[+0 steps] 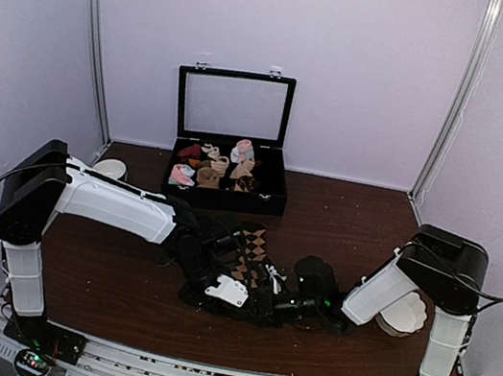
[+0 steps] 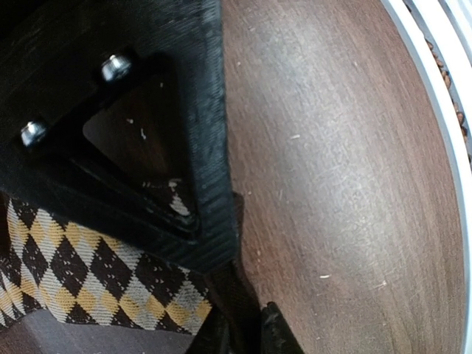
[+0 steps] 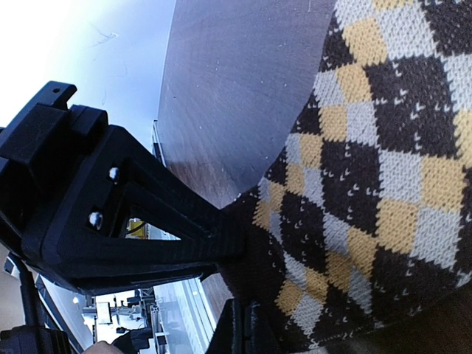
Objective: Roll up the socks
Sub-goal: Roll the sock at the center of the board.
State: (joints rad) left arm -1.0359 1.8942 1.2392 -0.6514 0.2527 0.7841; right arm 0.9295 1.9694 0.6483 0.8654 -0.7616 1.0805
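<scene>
Top external view: socks (image 1: pixel 254 247) on table (image 1: pixel 354 216) in front of open box (image 1: pixel 231 136), between both arms. Right gripper (image 3: pixel 237 284) pressed together, pinching the socks' edge; left gripper (image 2: pixel 240 291) over fabric, jaw state unclear.

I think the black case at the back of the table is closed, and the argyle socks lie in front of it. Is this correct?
No, the black case at the back of the table is open: the top external view shows its lid standing up and small sock rolls inside. The argyle socks lie in front of it.
</scene>
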